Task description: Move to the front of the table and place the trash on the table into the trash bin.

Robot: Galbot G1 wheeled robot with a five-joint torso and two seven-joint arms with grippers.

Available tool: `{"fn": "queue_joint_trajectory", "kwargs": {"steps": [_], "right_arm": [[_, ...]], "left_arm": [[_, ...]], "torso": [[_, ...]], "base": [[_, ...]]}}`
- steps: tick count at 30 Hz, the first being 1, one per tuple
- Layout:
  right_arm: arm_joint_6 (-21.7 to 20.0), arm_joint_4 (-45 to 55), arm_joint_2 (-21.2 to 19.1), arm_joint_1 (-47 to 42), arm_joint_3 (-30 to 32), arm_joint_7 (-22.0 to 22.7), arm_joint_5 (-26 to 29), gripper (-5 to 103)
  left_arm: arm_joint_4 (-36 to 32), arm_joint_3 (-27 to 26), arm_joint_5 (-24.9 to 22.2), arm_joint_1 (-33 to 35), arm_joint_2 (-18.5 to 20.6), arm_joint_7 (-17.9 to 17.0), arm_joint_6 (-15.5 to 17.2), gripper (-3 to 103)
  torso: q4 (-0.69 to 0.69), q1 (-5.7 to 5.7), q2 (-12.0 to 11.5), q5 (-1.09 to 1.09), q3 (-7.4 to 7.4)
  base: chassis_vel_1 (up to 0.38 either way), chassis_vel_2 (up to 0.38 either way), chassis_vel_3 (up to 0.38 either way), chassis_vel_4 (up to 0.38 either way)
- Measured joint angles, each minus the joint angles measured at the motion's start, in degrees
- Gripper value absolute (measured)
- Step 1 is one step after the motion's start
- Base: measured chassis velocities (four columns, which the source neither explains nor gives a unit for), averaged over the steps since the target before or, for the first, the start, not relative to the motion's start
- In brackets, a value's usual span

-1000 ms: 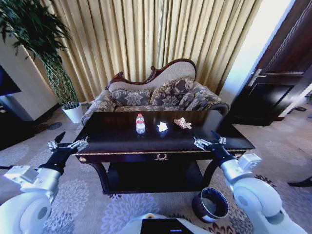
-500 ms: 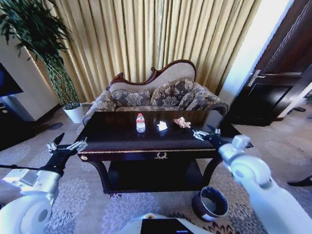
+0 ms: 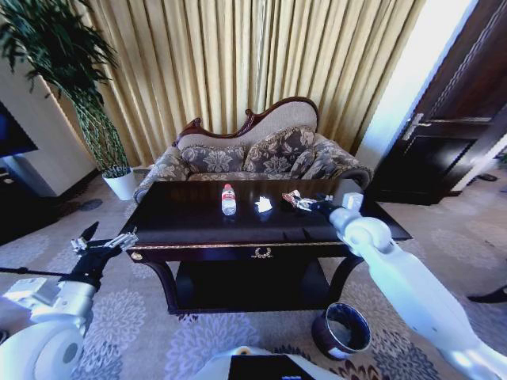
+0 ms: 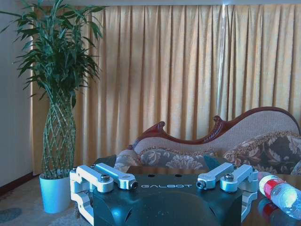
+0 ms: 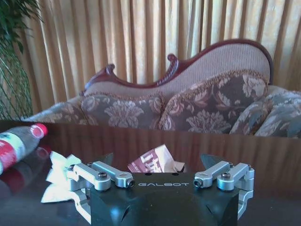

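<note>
Right end effector (image 3: pixel 299 203) has advanced, open, to the wrapper (image 3: pixel 294 197).

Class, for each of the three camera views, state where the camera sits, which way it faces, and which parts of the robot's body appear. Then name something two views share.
Head view: high on the robot, looking forward and down at the table, sofa and trash bin; both arms show, the right gripper at the wrapper.
Left wrist view: beside the table, facing curtains and plant; the open left gripper fills the foreground.
Right wrist view: over the table, facing the sofa; the open right gripper frames the wrapper.
Shared: both wrist views show the bottle.
</note>
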Motion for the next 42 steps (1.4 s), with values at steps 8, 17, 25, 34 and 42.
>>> {"fn": "queue_joint_trajectory", "kwargs": {"steps": [8,17,25,34,42], "right_arm": [[0.45,-6.6,1.77,5.08,-6.0,0.01,-1.88,100],[1.67,-10.49,3.1,8.13,-9.33,0.01,-3.14,100],[1.68,-12.3,4.49,9.72,-11.22,0.46,-4.15,80],[1.69,-12.44,4.61,10.14,-11.58,1.02,-4.37,48],[1.74,-11.18,3.98,8.71,-10.84,1.38,-4.37,21]], "left_arm": [[0.0,0.2,0.83,-0.26,-0.48,0.12,-0.19,100],[0.0,0.2,0.95,-0.58,-0.58,0.19,-0.29,100],[0.0,0.02,0.92,-0.66,-0.45,0.19,-0.29,100],[0.0,-0.26,0.67,-0.41,-0.09,0.19,-0.33,100],[0.0,-0.27,0.41,-0.43,0.5,0.24,-0.6,100]], "torso": [[-0.01,0.0,0.0,0.0,0.0],[-0.01,0.0,0.0,0.0,0.0],[0.0,0.0,0.0,0.0,0.0],[0.0,0.0,0.0,0.0,0.0],[0.0,0.0,0.01,0.01,0.0]], "base": [[0.0,0.0,0.0,0.0],[0.0,0.0,0.0,0.0],[0.0,0.0,0.0,0.0],[0.0,0.0,0.0,0.0],[0.0,0.0,0.0,0.0]]}}
